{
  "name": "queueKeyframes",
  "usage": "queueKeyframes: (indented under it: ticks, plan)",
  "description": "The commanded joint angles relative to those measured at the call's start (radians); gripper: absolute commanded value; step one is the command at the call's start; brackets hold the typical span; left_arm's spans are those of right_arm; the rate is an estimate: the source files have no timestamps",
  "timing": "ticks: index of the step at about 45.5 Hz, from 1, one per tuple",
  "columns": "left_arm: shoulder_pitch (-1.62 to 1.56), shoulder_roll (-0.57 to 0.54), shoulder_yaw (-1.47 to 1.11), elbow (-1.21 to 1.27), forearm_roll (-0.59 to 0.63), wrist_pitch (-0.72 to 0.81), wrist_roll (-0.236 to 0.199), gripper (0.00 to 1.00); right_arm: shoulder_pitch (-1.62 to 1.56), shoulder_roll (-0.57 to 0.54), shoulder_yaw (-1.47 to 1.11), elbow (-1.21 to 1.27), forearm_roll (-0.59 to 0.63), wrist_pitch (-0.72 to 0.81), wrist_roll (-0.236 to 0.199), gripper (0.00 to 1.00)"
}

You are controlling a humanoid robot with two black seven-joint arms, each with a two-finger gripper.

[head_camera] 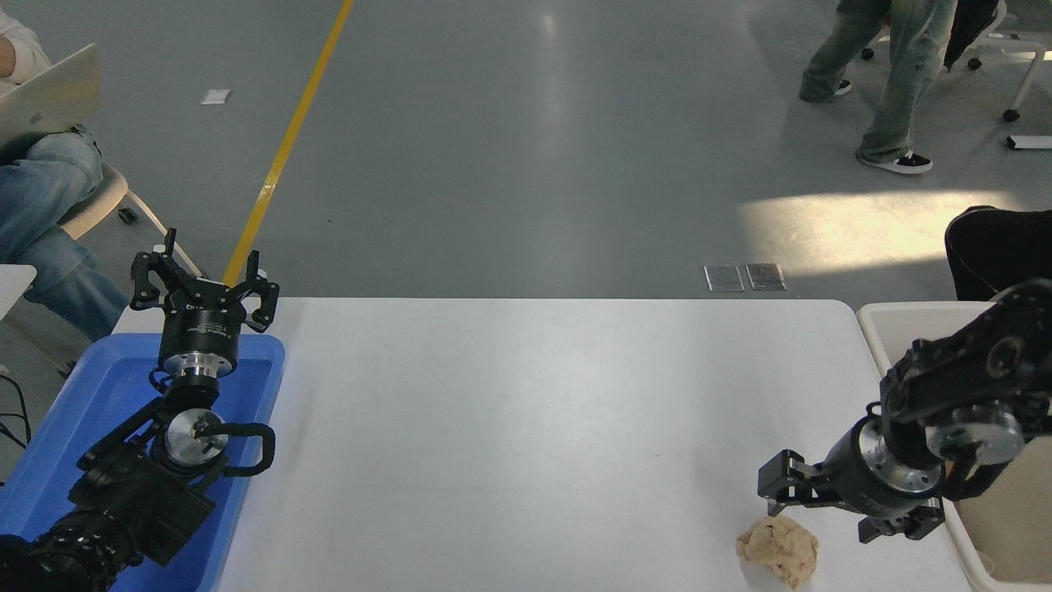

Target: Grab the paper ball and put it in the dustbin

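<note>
The paper ball (pixel 777 549), a lumpy tan wad, lies on the white table (pixel 526 427) near its front right corner. My right gripper (pixel 815 511) is open and hangs low just above and slightly right of the ball, its fingers pointing down; I cannot tell whether it touches the ball. The dustbin (pixel 878 319), a cream-white tub, stands at the table's right edge, partly hidden by my right arm. My left gripper (pixel 203 275) is open and parked over the blue tray at the lower left.
A shallow blue tray (pixel 99 386) sits at the table's left edge under the left arm. A seated person (pixel 41 205) is at the far left and a walking person's legs (pixel 892 82) at the top right. A dark chair back (pixel 986 247) stands behind the dustbin.
</note>
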Motion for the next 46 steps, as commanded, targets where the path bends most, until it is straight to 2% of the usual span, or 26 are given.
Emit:
queueKeyframes:
  ticks: [1,9,16,35,39,46]
  plan:
    - [0.0,0.0,0.0,0.0,0.0,0.0,0.0,0.99,-0.151,0.039,0.065,-0.087,-0.005,-0.072,0.0,0.99]
    - [0.0,0.0,0.0,0.0,0.0,0.0,0.0,0.99,-0.203,0.037,0.089,-0.157,-0.01,-0.098,0.0,0.99]
    - [0.0,0.0,0.0,0.0,0.0,0.0,0.0,0.99,-0.266,0.039,0.091,-0.212,-0.084,-0.108,-0.001,0.99]
    - [0.0,0.0,0.0,0.0,0.0,0.0,0.0,0.99,-0.347,0.048,0.094,-0.321,-0.145,-0.108,-0.009,0.99]
    - [0.0,0.0,0.0,0.0,0.0,0.0,0.0,0.99,-0.352,0.05,0.094,-0.331,-0.148,-0.106,-0.007,0.97]
    - [0.0,0.0,0.0,0.0,0.0,0.0,0.0,0.99,-0.358,0.051,0.095,-0.331,-0.182,-0.098,-0.007,0.86]
